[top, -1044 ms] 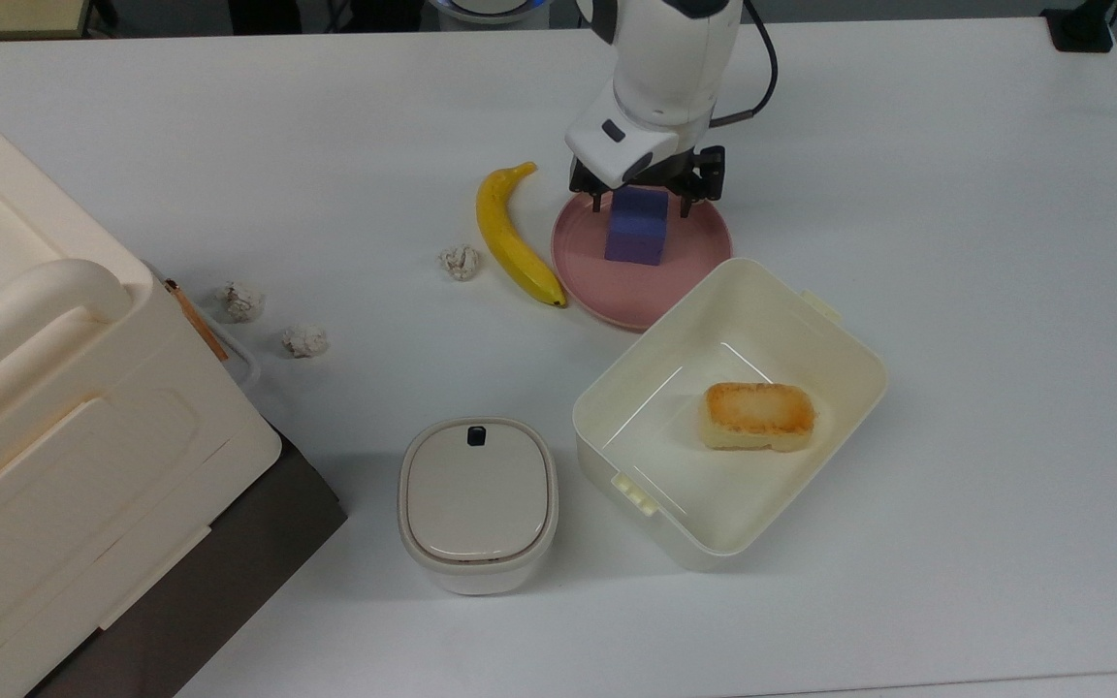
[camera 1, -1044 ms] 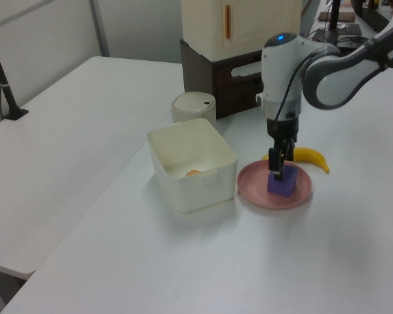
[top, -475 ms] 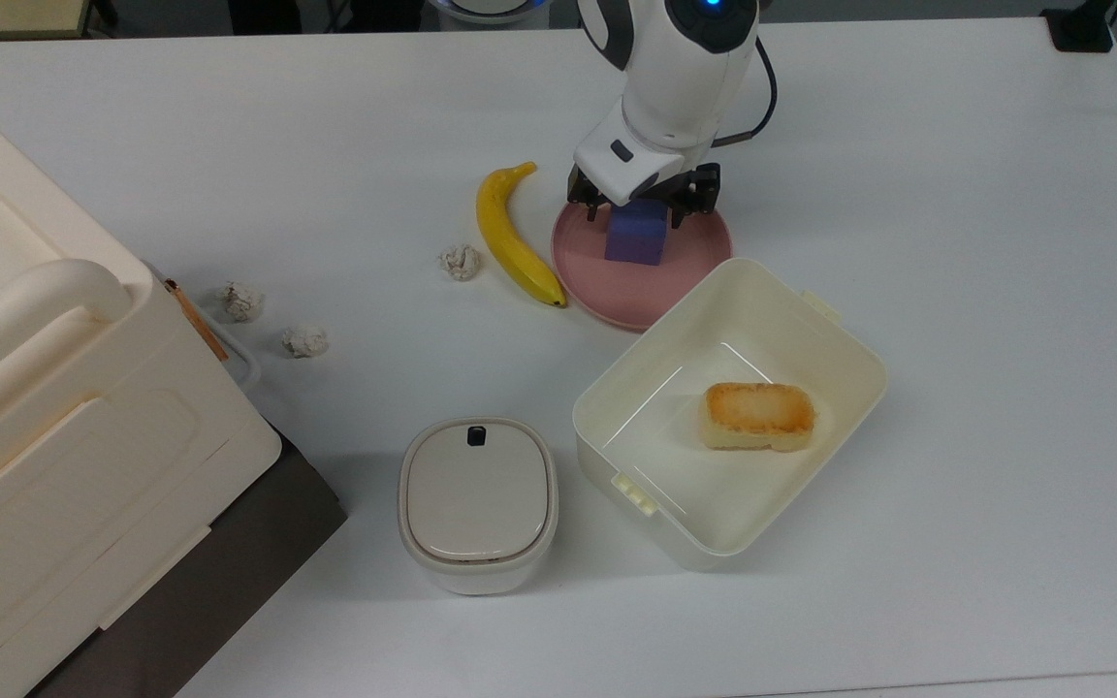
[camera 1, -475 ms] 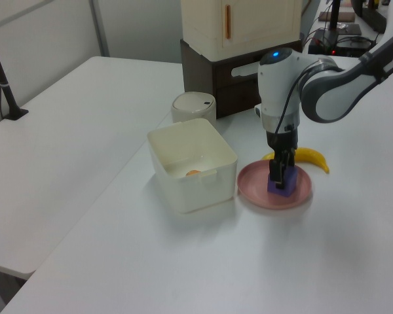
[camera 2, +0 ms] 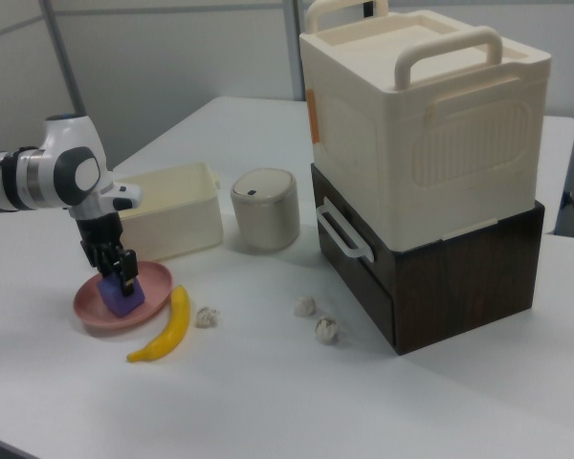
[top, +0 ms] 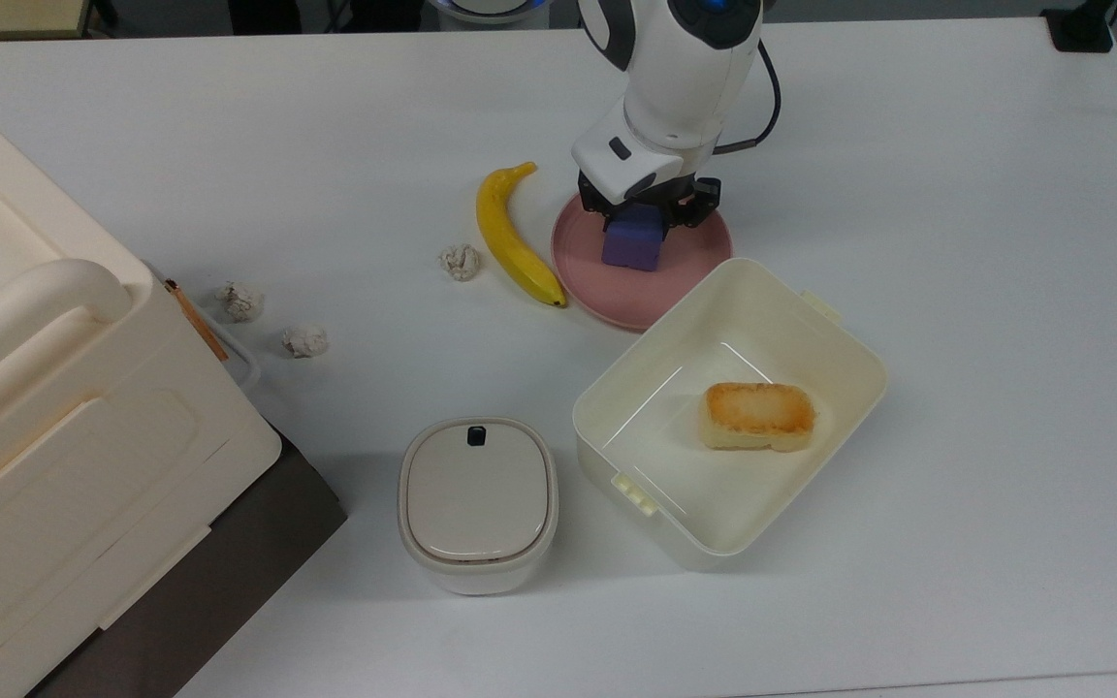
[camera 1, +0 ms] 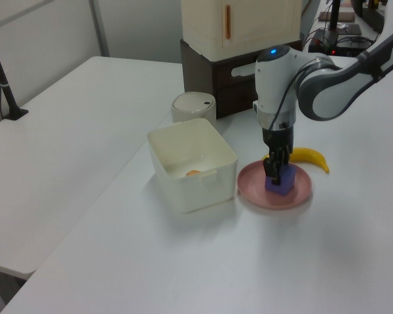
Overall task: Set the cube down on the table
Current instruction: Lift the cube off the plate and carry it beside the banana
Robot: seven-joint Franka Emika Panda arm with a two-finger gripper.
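The blue-purple cube [top: 632, 247] rests on the round pink plate [top: 626, 291], which lies on the white table [top: 956, 194]. My gripper [top: 643, 215] points straight down over the cube, open, with one finger on each side of the block's upper part. In the left view the gripper [camera 1: 275, 171] reaches down onto the cube [camera 1: 280, 180] at the middle of the plate [camera 1: 252, 188]. From the right view, the gripper [camera 2: 116, 273] sits on top of the cube [camera 2: 122, 295]. The white hand hides the cube's far edge in the top view.
A banana [top: 515, 233] lies just beside the plate on the top view's left. An open cream box [top: 811, 301] holding toasted bread [top: 760, 415] touches the plate's near edge. A lidded canister [top: 477, 499], three paper balls [top: 460, 262] and a large cream case [top: 54, 407] stand further to the top view's left.
The gripper has come down from above the cube until its fingers straddle it. The cube has shifted very slightly on the plate.
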